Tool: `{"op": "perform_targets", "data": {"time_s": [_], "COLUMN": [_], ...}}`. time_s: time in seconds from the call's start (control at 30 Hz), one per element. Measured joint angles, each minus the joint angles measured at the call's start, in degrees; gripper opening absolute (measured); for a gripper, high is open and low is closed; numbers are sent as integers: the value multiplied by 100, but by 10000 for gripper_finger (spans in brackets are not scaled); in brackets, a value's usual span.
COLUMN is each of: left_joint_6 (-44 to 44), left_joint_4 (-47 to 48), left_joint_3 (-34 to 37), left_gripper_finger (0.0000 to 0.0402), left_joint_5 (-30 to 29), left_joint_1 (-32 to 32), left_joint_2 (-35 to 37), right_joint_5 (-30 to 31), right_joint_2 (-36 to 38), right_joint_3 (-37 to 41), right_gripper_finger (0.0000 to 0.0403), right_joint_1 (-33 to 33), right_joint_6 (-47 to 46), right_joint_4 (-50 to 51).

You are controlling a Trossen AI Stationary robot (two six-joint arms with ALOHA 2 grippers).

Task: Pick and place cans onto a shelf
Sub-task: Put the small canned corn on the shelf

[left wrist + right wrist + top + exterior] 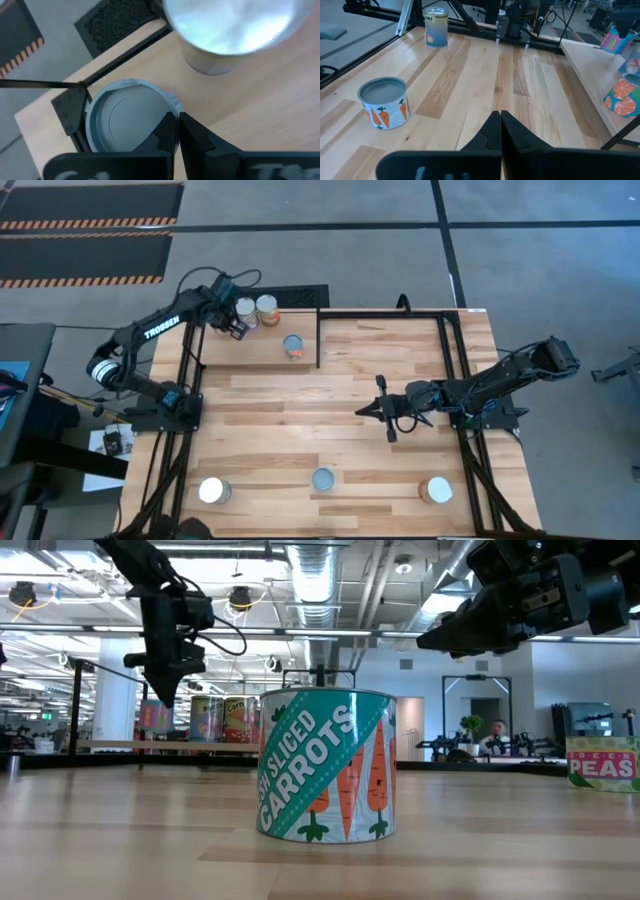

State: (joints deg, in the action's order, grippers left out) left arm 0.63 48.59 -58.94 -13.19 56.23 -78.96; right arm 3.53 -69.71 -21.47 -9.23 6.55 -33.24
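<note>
The shelf, a light-wood board in a black rod frame, stands at the table's far left. Three cans rest on it by their bases: two side by side at its far edge, and one with orange slices on its label. My left gripper is shut just over the rim of the grey-topped can, with the silvery-topped can beyond. My right gripper is shut and empty above the table's middle, pointing left. Three cans stand near the table's near edge, a carrots can and a peas can. My left gripper's shut fingertips stand at the rim of the grey-topped can, coming from above. I cannot tell whether they touch it. The can stands upright on the shelf.
A black mesh panel lies just beyond the shelf's far edge. The black frame rods run along the table's right part. The arm bases stand at the left and right edges. Bare wood lies between the shelf and the near cans.
</note>
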Motion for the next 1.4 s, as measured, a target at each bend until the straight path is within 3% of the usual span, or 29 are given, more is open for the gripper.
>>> {"op": "perform_targets", "data": {"time_s": [0.3, 1.2, 1.4], "left_joint_6": [-21, -2, -3], "left_joint_4": [-530, -803, -860], "left_joint_3": [0, 212, 212], "left_gripper_finger": [0, 0, 26], "left_joint_5": [505, 781, 813], "left_joint_1": [362, 612, 612], "left_joint_2": [-194, -269, -269], "right_joint_5": [0, -4, -4], "right_joint_2": [0, 0, 0], "right_joint_3": [0, 0, 0], "right_gripper_finger": [7, 7, 7], "right_joint_1": [0, 0, 0], "right_joint_6": [59, 52, 76], "right_joint_4": [1, 6, 7]}}
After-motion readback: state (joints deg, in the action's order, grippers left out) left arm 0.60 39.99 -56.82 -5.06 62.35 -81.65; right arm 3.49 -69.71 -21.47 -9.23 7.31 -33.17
